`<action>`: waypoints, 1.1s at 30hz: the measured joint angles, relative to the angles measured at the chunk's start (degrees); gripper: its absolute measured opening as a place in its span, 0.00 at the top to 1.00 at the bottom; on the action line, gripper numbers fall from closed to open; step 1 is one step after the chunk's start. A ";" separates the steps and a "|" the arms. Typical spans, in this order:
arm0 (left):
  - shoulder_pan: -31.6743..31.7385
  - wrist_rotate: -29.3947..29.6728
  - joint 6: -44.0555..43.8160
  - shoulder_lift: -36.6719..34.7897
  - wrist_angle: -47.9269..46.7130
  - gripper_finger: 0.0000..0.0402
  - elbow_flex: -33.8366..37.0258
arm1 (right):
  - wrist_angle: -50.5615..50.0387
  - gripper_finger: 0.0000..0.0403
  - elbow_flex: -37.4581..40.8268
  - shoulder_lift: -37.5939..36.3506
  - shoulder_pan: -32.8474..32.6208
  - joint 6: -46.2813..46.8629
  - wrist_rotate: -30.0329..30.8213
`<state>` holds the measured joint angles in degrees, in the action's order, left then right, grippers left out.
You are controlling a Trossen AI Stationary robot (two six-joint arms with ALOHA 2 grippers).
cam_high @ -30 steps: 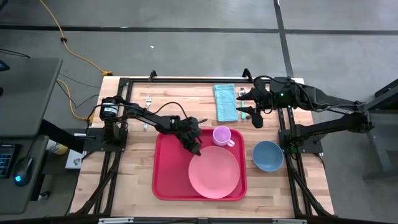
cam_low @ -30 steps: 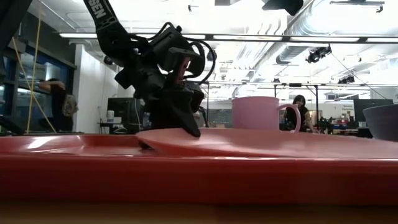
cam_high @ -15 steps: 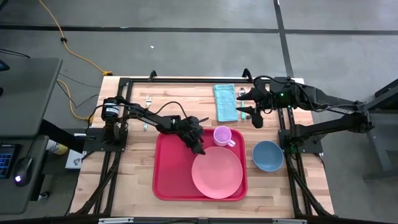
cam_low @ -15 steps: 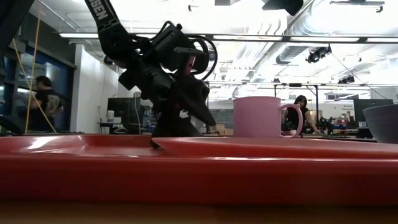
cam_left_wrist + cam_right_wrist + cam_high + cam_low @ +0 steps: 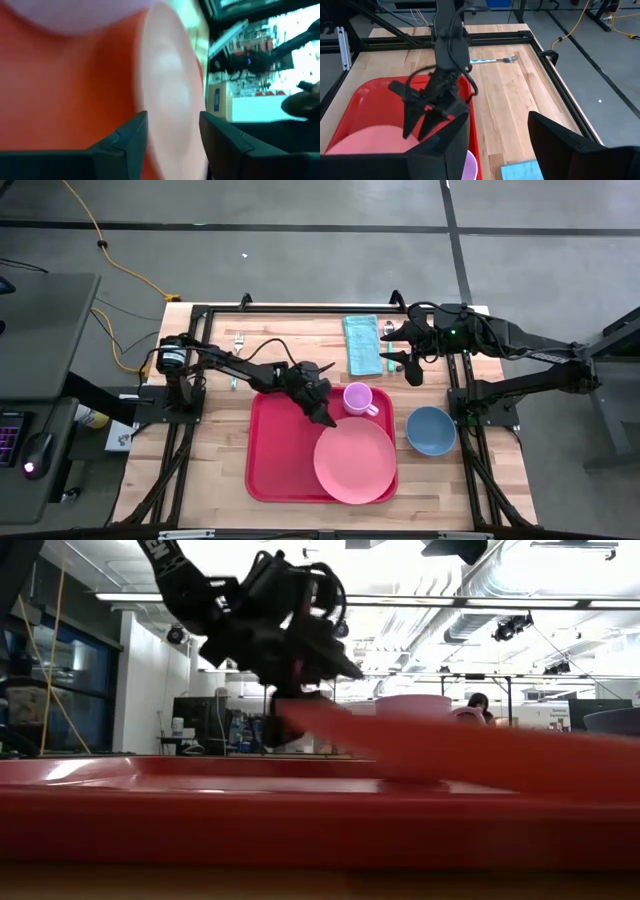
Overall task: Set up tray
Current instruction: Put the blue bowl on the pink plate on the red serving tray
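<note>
The red tray lies in the middle of the table. On its right half is a round pink plate, reaching past the tray's near rim. In the low view the plate is blurred and tilted, its rim highest by my left gripper. That gripper is open, and the plate's rim shows between its fingers. A pink cup stands on the tray's far right corner. My right gripper hangs open over the far right of the table with nothing between its fingers. My left gripper's open fingers stand on either side of the plate's far-left rim, slanting down from the table's far left. That rim is up off the tray and the opposite edge is low. Whether a finger touches the plate, I cannot tell.
A blue bowl sits on the table right of the tray. A teal napkin lies at the far edge, left of my right gripper. A fork lies at the far left. Bare wood shows left of the tray.
My left gripper has opened, letting go of the plate's rim, and has risen, shifting a little toward the table's right edge. The plate has slid toward the right and near edges of the tray, and its rim by the gripper has tipped up.
</note>
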<state>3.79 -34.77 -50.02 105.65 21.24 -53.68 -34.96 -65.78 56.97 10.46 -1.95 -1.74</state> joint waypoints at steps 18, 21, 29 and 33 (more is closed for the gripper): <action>5.46 6.78 12.70 -5.42 -12.68 0.50 -1.33 | -1.12 0.55 0.00 0.00 0.00 -0.03 -0.13; 7.04 8.57 15.80 -8.94 -16.55 0.50 -1.28 | -1.38 0.55 0.00 0.00 0.00 -0.03 -0.17; 12.38 17.37 32.64 -20.67 -44.93 0.50 -10.25 | -0.47 0.55 0.00 0.00 0.03 0.46 -0.20; 13.62 25.80 39.90 -25.02 -59.54 0.50 -18.01 | -0.17 0.55 0.00 -0.09 0.04 1.14 -0.20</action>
<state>17.41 -8.97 -10.12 80.63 -38.30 -71.68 -35.13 -65.78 56.88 10.50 -0.82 -1.93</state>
